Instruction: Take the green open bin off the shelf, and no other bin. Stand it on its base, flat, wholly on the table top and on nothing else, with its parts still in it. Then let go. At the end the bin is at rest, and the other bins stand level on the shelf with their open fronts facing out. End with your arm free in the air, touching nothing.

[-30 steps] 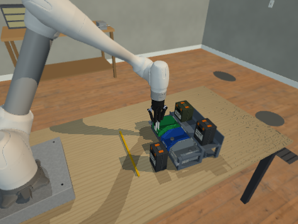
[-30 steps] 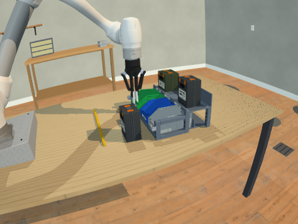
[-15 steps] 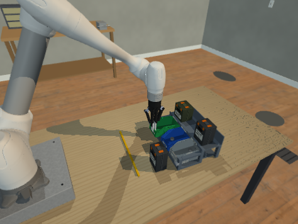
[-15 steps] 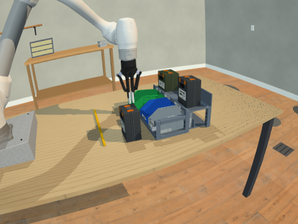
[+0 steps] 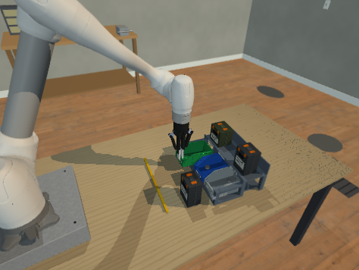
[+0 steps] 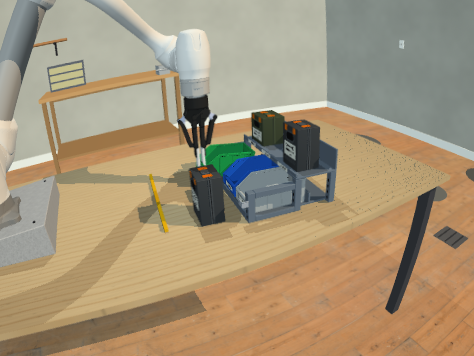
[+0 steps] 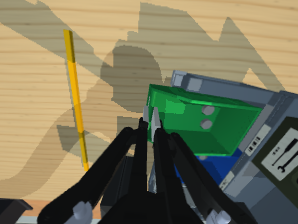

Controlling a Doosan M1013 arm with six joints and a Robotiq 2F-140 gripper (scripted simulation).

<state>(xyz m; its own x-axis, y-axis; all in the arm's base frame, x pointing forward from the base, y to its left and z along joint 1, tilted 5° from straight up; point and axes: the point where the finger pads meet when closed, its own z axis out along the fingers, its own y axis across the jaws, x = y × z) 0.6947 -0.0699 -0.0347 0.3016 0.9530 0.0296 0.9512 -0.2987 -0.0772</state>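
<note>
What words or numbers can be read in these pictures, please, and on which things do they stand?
No word or number is readable.
Labels on the black cases and shelf: too small or blurred.
Green case: tool signs on a white label, no readable text.

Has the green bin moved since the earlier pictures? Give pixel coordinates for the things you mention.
Yes. The green bin [image 5: 201, 149] [image 6: 231, 149] [image 7: 225, 132] has moved outward from the shelf [image 5: 266, 170] [image 6: 331, 186] [image 7: 260, 94], closer to the yellow strip [image 5: 156, 185] [image 6: 158, 203] [image 7: 77, 100].
</note>
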